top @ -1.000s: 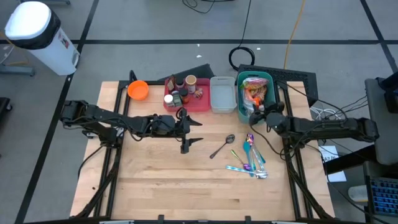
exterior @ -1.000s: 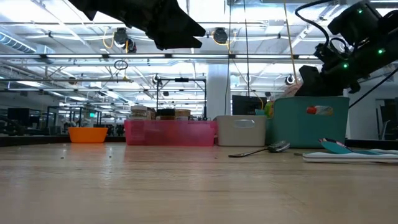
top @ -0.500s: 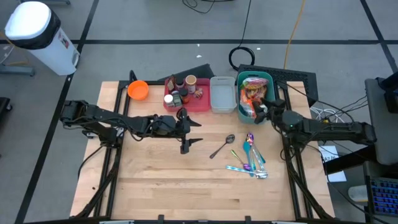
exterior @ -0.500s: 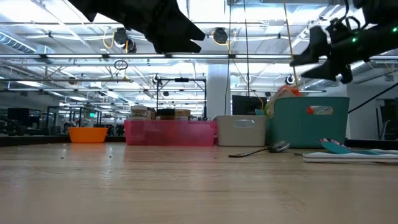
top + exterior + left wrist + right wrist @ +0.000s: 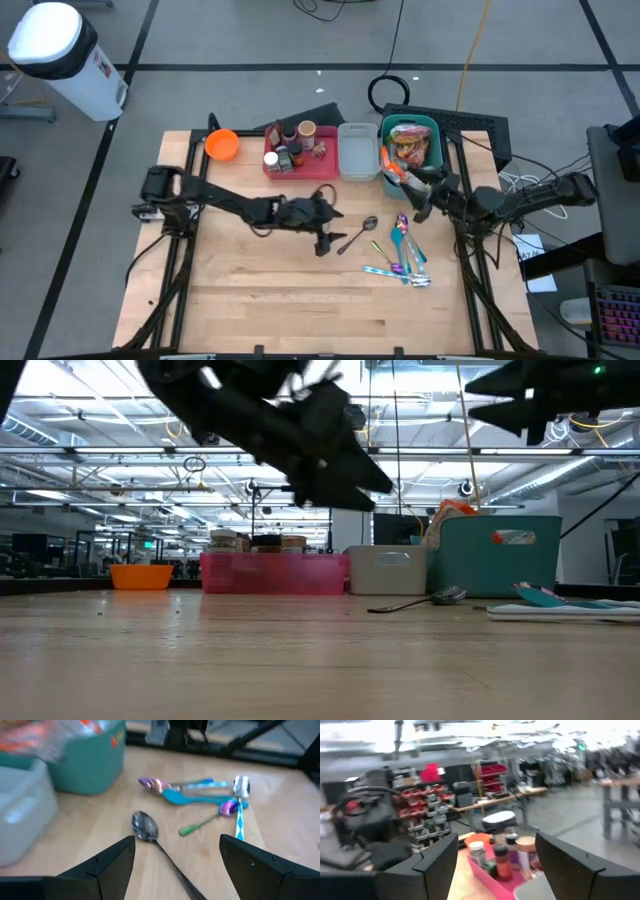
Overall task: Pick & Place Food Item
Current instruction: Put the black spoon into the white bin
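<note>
left jaws [image 5: 177, 855]: spread wide, nothing between them; above the tabletop near the spoon [image 5: 145, 826]
left fingers [image 5: 107, 865]: dark, one to either side of the spoon's handle in the wrist view, not touching it
left arm: reaches from the tabletop's left edge to its middle, jaws [image 5: 325, 243] just left of the spoon [image 5: 358, 233]
right jaws [image 5: 495, 865]: parted, holding nothing; raised clear of the tabletop
right arm: comes in from the right edge, jaws [image 5: 418, 205] just beside the teal bin [image 5: 432, 128], on its near side
food packets [image 5: 405, 150]: orange and mixed wrappers, heaped in the teal bin, rising above its rim in the low view [image 5: 455, 510]
grey tub [image 5: 358, 152]: between teal bin and pink tray [image 5: 322, 166]
pink tray: holds small bottles and jars [image 5: 285, 150]
orange bowl [image 5: 222, 145]: far left corner of the tabletop [image 5: 270, 290]
coloured cutlery [image 5: 403, 255]: loose pile right of the spoon, near the teal bin
white bin [image 5: 60, 60]: on the floor beyond the tabletop's left corner
</note>
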Robot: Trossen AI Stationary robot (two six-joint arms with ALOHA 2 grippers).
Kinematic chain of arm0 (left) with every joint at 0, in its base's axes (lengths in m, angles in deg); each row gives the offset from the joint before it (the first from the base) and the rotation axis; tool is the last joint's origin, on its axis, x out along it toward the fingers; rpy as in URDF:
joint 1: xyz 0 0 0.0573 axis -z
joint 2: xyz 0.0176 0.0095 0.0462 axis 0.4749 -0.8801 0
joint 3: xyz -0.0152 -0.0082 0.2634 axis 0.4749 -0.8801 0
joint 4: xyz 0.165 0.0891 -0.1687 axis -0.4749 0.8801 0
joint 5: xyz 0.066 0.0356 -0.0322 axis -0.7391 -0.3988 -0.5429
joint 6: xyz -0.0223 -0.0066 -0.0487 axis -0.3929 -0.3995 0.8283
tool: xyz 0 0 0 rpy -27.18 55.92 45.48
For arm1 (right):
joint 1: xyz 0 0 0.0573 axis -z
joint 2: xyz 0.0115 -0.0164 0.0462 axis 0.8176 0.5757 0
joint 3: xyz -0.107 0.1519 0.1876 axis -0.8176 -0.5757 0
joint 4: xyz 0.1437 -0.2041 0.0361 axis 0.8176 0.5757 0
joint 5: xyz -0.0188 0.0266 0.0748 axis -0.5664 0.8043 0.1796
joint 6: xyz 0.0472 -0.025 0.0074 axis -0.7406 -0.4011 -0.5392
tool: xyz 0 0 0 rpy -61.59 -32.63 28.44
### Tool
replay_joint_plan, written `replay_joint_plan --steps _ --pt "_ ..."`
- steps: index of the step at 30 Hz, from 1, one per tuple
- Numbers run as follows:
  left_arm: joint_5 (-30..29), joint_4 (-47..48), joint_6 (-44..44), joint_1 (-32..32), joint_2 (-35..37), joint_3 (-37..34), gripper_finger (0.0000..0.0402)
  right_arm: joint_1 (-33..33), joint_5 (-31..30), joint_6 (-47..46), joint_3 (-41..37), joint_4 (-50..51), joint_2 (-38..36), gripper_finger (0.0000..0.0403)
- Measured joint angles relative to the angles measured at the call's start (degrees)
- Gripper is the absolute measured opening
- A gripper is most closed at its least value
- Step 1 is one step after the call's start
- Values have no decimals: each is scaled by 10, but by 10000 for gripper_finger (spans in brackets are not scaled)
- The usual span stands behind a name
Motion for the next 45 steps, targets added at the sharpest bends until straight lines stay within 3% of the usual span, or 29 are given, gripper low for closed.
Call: replay_joint_plan --steps 7,13,19,27,31,38,45 --pt "7 57 -5 3 -124 122 296 -67 -2 137 0 -116 62 256" --pt "2 105 -4 3 -202 187 296 -77 -4 226 0 -177 112 256" --pt "-50 114 0 3 -239 197 296 -76 -40 258 0 -197 128 256" --pt "-55 113 3 5 -251 198 292 -76 -62 263 0 -199 128 256" --pt "-49 113 4 5 -252 198 249 -76 -62 261 0 -203 128 256" --pt "-18 117 6 4 -254 197 120 -76 -62 256 0 -203 128 256" --pt "-1 118 2 4 -254 197 21 -76 -62 256 0 -203 128 256"
